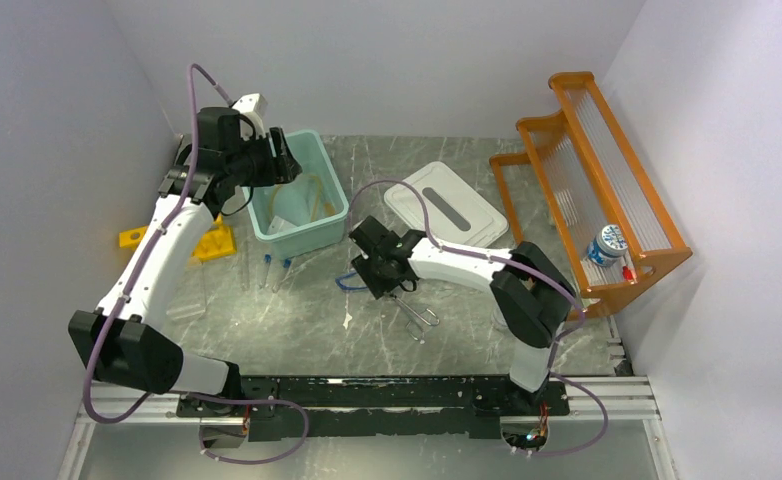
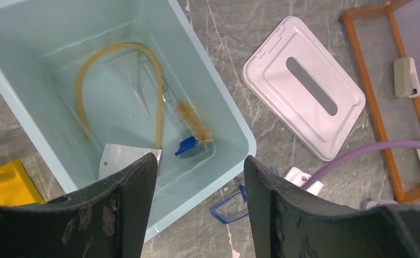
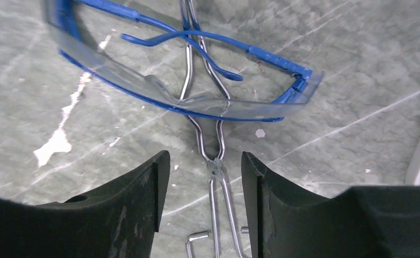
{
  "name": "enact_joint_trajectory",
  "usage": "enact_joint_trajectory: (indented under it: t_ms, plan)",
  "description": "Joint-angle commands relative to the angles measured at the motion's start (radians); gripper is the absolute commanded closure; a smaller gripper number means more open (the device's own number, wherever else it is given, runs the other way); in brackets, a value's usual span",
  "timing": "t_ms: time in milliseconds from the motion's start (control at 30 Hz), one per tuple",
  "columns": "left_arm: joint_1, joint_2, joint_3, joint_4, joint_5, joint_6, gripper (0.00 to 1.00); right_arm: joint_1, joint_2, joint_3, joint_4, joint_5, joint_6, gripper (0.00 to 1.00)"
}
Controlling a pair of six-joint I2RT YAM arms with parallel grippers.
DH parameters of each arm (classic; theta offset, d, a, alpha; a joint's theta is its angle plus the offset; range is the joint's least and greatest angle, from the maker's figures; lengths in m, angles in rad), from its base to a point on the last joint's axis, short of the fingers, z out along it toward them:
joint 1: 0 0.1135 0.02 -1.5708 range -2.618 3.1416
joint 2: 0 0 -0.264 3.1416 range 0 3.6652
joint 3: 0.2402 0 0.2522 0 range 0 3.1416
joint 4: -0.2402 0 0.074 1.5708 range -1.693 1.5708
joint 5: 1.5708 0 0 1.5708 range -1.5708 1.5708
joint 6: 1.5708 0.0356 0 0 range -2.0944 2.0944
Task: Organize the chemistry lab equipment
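Note:
Silver scissor-like forceps (image 3: pixel 217 161) lie on the table, their far end under blue-framed clear safety glasses (image 3: pixel 181 102). My right gripper (image 3: pixel 205 157) is open and hangs above the forceps' pivot, one finger on each side, apart from it. In the top view it (image 1: pixel 382 265) is at mid-table, and the forceps' handles (image 1: pixel 419 316) show in front of it. My left gripper (image 2: pixel 200 161) is open and empty above the teal bin (image 2: pixel 234 129). The bin holds a tan tubing loop (image 2: pixel 159 91), a small brush (image 2: pixel 194 122), a blue cap (image 2: pixel 186 146), a clear funnel and a plastic bag (image 2: pixel 123 158).
Two test tubes (image 1: pixel 275 272) lie in front of the bin (image 1: pixel 339 215), and the yellow tube rack (image 1: pixel 213 242) stands to its left. A white lid (image 1: pixel 445 205) lies at centre back. The orange shelf (image 1: pixel 587 170) with a small bottle (image 1: pixel 605 245) stands at the right.

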Motion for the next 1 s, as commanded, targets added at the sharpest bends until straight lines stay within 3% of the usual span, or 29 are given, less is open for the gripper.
enact_joint_trajectory:
  t_ms: [0, 300, 500, 967]
  plan:
    - [0.005, -0.048, -0.013, 0.005, -0.04, -0.037, 0.36, -0.004, -0.102, 0.058, 0.032, -0.047, -0.045, 0.44]
    - [0.007, -0.178, -0.149, -0.006, -0.125, -0.179, 0.35, -0.001, -0.011, 0.201, 0.038, -0.21, -0.175, 0.43]
    - [0.008, -0.214, -0.191, -0.02, -0.123, -0.204, 0.35, -0.002, 0.062, 0.232, 0.022, -0.316, -0.273, 0.56]
    - [0.008, -0.204, -0.188, -0.019, -0.105, -0.205, 0.36, -0.002, 0.141, 0.279, -0.045, -0.313, -0.336, 0.57]
